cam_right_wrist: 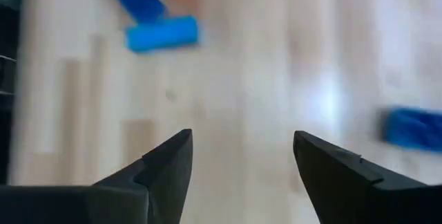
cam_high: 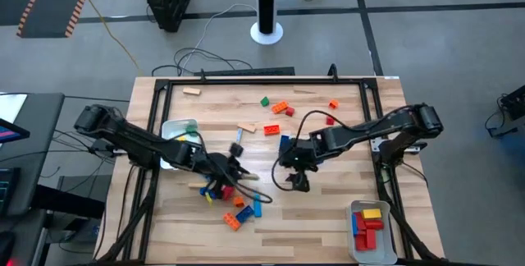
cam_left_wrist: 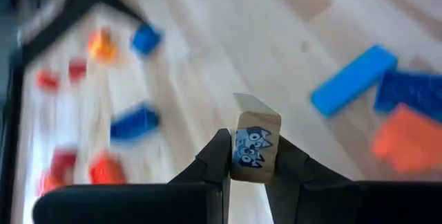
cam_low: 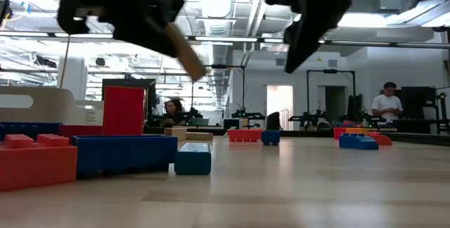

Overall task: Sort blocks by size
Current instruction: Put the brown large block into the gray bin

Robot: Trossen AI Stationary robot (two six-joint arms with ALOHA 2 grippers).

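Currently the left gripper [cam_left_wrist: 252,175] has its jaws pinched on a tan wooden block [cam_left_wrist: 255,146] with a blue printed face, lifted off the counter [cam_high: 328,217] at lower centre-left of the high view, over a cluster of red, blue and orange blocks [cam_high: 234,204].

Risk: the hold covers only the block's lower end, and most of it sticks out past the fingertips. A quick swing could, I judge, twist it loose and drop it back into the cluster.

Right gripper [cam_right_wrist: 242,158]: jaws wide, nothing between them, hovering over bare wood near centre frame. Both arms sit close together there; collision seems possible if they cross paths.

Other blocks [cam_high: 277,107] lie scattered at upper centre.

Containers:
- white tray [cam_high: 392,254], lower right: red, yellow and blue blocks inside.
- second white tray [cam_high: 170,126], centre left, partly under the left arm: something green at its edge, contents otherwise unclear.
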